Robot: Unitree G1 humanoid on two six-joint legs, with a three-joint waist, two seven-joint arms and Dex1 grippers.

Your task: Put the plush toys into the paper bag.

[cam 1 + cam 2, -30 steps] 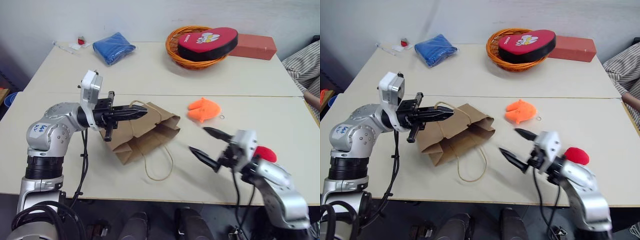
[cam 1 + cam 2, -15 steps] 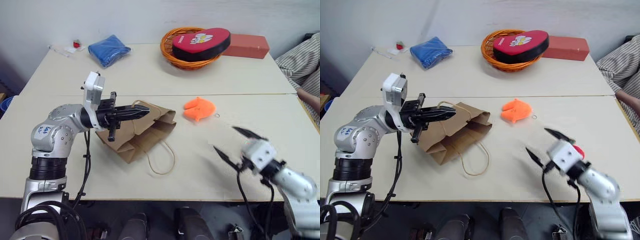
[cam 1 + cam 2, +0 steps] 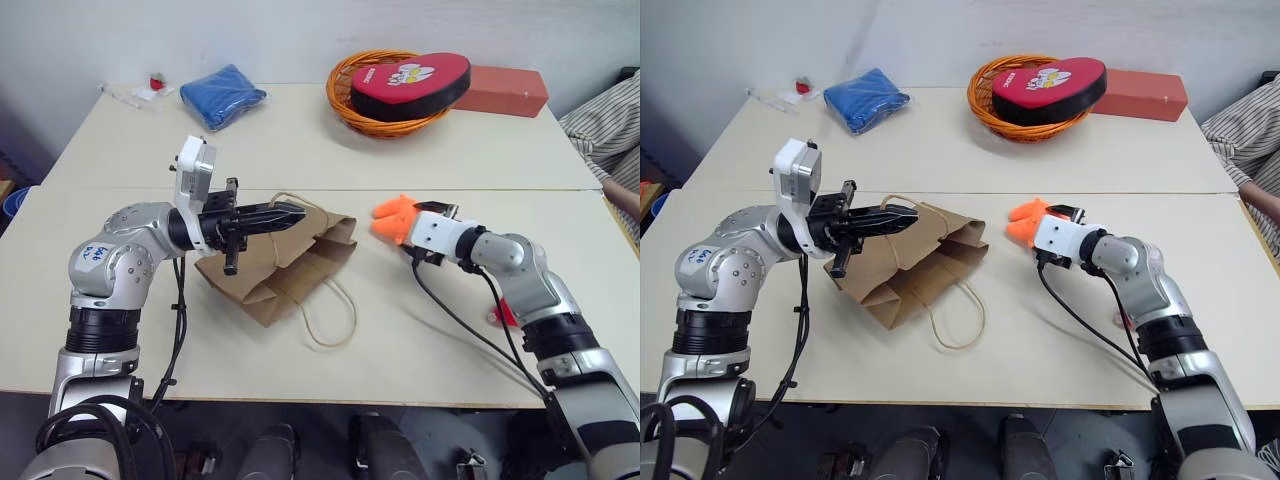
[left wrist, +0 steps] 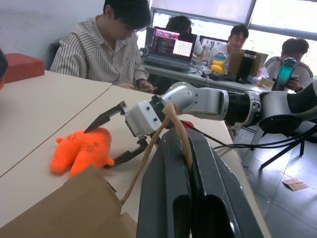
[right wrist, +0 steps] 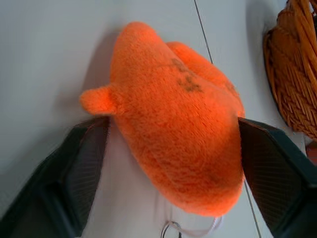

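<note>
While a second ago the right gripper [image 3: 408, 232] hovered spread near the table's front edge, in the head view it now brackets the orange plush toy [image 3: 392, 218], at three o'clock from the paper bag [image 3: 285, 262]; from the left wrist, the left gripper [image 4: 185, 163] is clenched on a bag handle [image 4: 148, 161]; from the right wrist, fingers [image 5: 81, 166] straddle the toy, unclosed, so a grab looks imminent

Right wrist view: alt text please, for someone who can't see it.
An orange plush toy lies on a pale table between the right hand's two black fingers, one on each side of it and not yet pressed in. A small ring hangs at the toy's near end; an orange wicker basket stands beyond.
</note>
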